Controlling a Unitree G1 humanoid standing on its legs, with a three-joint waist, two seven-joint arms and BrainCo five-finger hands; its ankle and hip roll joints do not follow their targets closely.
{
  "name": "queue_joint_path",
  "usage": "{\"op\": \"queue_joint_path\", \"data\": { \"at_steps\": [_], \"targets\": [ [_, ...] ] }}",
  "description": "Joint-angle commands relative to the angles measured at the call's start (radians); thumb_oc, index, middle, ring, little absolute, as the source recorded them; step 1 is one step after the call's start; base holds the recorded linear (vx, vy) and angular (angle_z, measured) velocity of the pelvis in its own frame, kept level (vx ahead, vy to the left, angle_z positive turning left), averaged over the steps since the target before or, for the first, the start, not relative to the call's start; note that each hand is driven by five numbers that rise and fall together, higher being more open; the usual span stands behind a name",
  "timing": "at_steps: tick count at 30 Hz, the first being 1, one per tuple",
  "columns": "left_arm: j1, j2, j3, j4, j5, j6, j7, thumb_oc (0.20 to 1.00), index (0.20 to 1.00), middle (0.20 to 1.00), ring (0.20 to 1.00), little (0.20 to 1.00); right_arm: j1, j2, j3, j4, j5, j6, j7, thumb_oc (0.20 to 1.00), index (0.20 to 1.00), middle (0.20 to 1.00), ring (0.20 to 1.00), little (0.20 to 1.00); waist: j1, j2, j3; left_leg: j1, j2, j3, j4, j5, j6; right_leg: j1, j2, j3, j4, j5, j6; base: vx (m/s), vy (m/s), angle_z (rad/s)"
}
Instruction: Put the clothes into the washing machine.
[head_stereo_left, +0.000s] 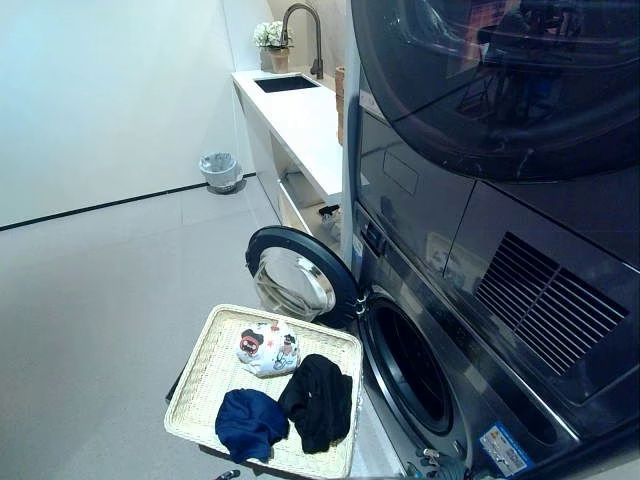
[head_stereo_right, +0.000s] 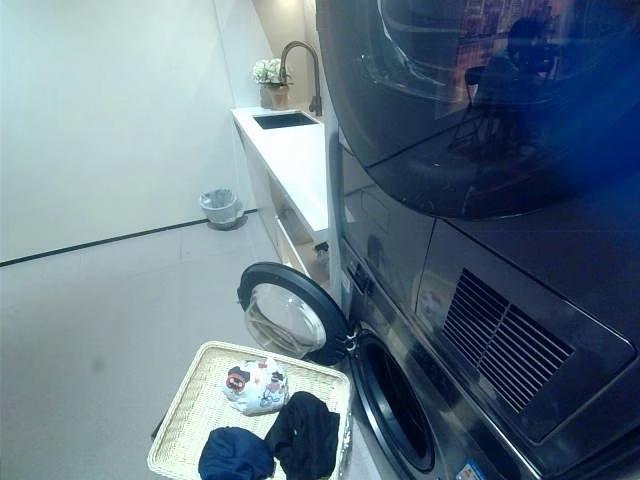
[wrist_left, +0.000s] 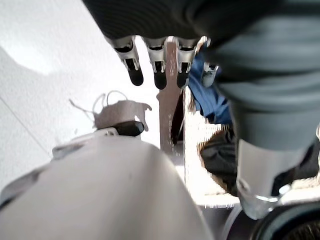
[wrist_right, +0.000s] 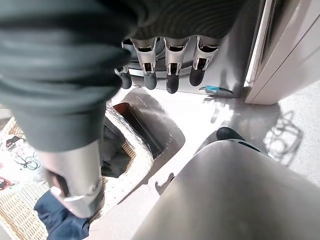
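Note:
A pale wicker basket (head_stereo_left: 200, 385) stands on a brown stand in front of the washing machine (head_stereo_left: 480, 330). In it lie a white patterned cloth (head_stereo_left: 268, 348), a black cloth (head_stereo_left: 318, 400) and a blue cloth (head_stereo_left: 250, 422). The machine's round door (head_stereo_left: 300, 275) is swung open to the left, and the dark drum opening (head_stereo_left: 410, 365) is beside the basket's right edge. My left hand (wrist_left: 157, 70) hangs with straight fingers above the basket's edge (wrist_left: 200, 135), near the blue cloth (wrist_left: 210, 100). My right hand (wrist_right: 172, 70) hangs the same way by the machine's base, holding nothing.
A dark dryer (head_stereo_left: 500, 80) is stacked on the washing machine. Behind the open door runs a white counter (head_stereo_left: 300, 120) with a sink (head_stereo_left: 285, 84), a tap and a flower pot (head_stereo_left: 270, 40). A small bin (head_stereo_left: 220, 170) stands by the far wall. Grey floor (head_stereo_left: 100, 300) spreads to the left.

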Motion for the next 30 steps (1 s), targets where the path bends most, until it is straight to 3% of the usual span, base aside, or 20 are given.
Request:
{"op": "queue_joint_path", "data": {
  "at_steps": [1,8,12,17,19,21,30],
  "targets": [
    [-0.065,-0.004,0.015,0.056,0.058,-0.026,0.092,1.000,1.000,1.000,1.000,1.000,-0.063,0.018,0.024,0.026,0.027,-0.038,-0.016,1.000,1.000,1.000,1.000,1.000,0.018,-0.055,0.015,0.040,-0.085,0.073,0.006,-0.072,0.063,-0.039,-0.024,0.035,0.006,0.056,0.079,0.07,0.020,0.00],
    [-0.072,0.007,-0.018,0.037,0.186,-0.065,0.220,1.000,1.000,1.000,1.000,1.000,-0.056,0.007,0.023,0.029,0.037,-0.043,-0.024,1.000,1.000,1.000,1.000,1.000,0.006,-0.046,0.017,0.036,-0.081,0.085,0.008,-0.069,0.056,-0.047,-0.023,0.037,0.005,0.060,0.080,0.06,0.043,-0.01],
    [-0.130,0.035,-0.060,0.017,0.202,-0.023,0.303,1.000,1.000,1.000,1.000,1.000,-0.084,-0.023,0.051,0.012,0.058,-0.045,-0.027,1.000,1.000,1.000,1.000,1.000,-0.006,-0.041,0.063,0.004,-0.072,0.104,0.028,-0.070,0.052,-0.083,-0.024,0.049,0.017,0.057,0.081,0.00,0.064,-0.08],
    [-0.166,0.046,-0.068,0.014,0.195,-0.008,0.327,1.000,1.000,1.000,1.000,1.000,-0.108,-0.033,0.064,0.001,0.076,-0.044,-0.034,1.000,1.000,1.000,1.000,1.000,-0.009,-0.042,0.092,-0.027,-0.070,0.108,0.046,-0.066,0.052,-0.113,-0.026,0.056,0.025,0.067,0.079,-0.08,0.025,-0.09],
    [-0.293,0.078,-0.097,0.011,0.168,0.009,0.405,1.000,1.000,1.000,1.000,1.000,-0.195,-0.060,0.093,-0.025,0.130,-0.065,-0.057,1.000,1.000,1.000,1.000,1.000,-0.019,-0.046,0.206,-0.121,-0.061,0.119,0.073,-0.043,0.052,-0.218,-0.024,0.079,0.056,0.090,0.072,-0.33,0.083,-0.11],
    [-0.341,0.083,-0.101,0.007,0.146,0.009,0.445,1.000,1.000,1.000,1.000,1.000,-0.232,-0.069,0.097,-0.049,0.161,-0.074,-0.083,1.000,1.000,1.000,1.000,1.000,-0.026,-0.047,0.260,-0.172,-0.062,0.118,0.086,-0.033,0.051,-0.272,-0.021,0.094,0.067,0.102,0.068,-0.15,0.098,-0.16],
    [-0.505,0.147,-0.087,0.046,0.077,0.032,0.487,1.000,1.000,1.000,1.000,1.000,-0.334,-0.070,0.138,-0.098,0.193,-0.090,-0.100,1.000,1.000,1.000,1.000,1.000,-0.047,-0.076,0.355,-0.319,-0.066,0.112,0.106,-0.001,0.043,-0.440,-0.012,0.124,0.096,0.132,0.070,-0.06,0.060,-0.11]
  ]
}}
